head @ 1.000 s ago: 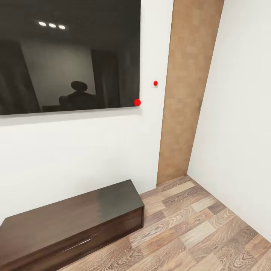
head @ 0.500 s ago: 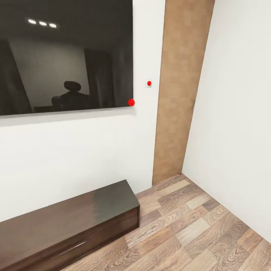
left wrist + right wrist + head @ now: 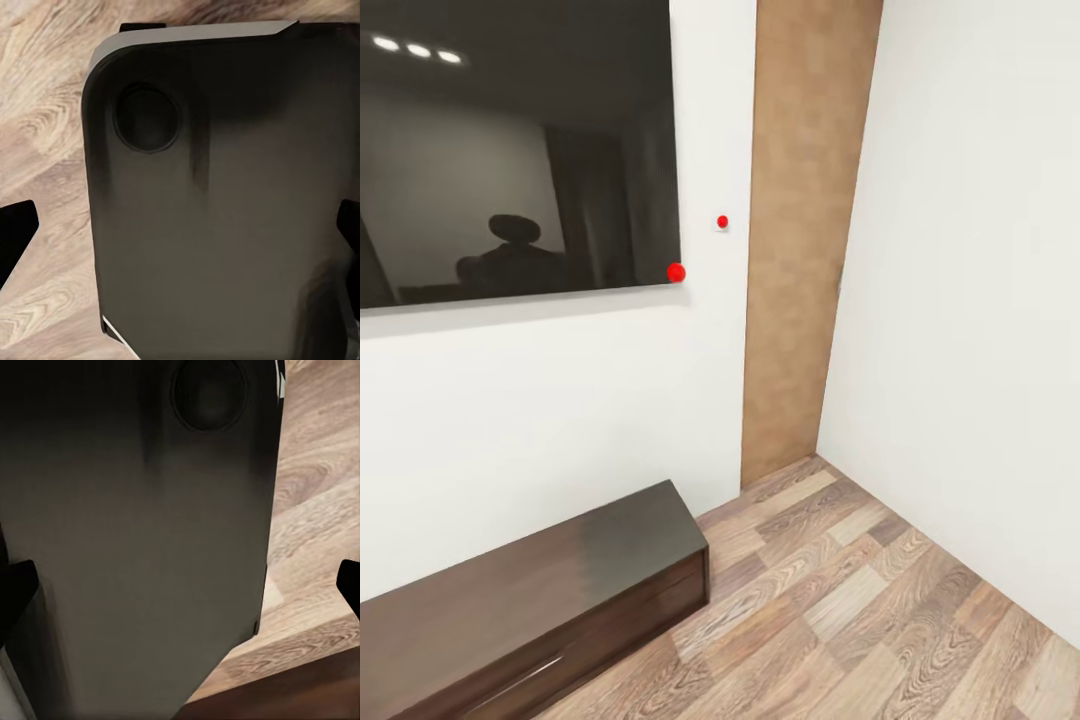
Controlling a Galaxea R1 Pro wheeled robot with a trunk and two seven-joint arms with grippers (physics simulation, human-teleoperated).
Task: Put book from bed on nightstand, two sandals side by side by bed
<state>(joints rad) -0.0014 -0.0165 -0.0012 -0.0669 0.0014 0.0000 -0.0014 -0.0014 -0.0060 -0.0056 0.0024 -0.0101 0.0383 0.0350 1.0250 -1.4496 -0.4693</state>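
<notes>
I am in the bedroom, facing a white wall (image 3: 560,400) above the wood-plank floor (image 3: 860,600). The book, the bed, the nightstand and the sandals are out of view. In the left wrist view my left gripper (image 3: 180,229) is open, its dark fingertips (image 3: 15,232) far apart, hanging over a dark grey part of my own body (image 3: 217,210) and the floor. In the right wrist view my right gripper (image 3: 180,585) is likewise open with nothing between its fingertips (image 3: 16,585), beside the same dark body (image 3: 135,525).
A long low dark brown cabinet (image 3: 530,610) stands against the wall at the lower left. Above it hangs a large black screen (image 3: 510,150) with a red dot (image 3: 676,272) at its corner. A brown wooden panel (image 3: 800,230) fills the corner, beside the white side wall (image 3: 970,300).
The whole head picture has slid to the left, so the camera has turned to the right. Cabinet, screen and wooden panel themselves have not moved.
</notes>
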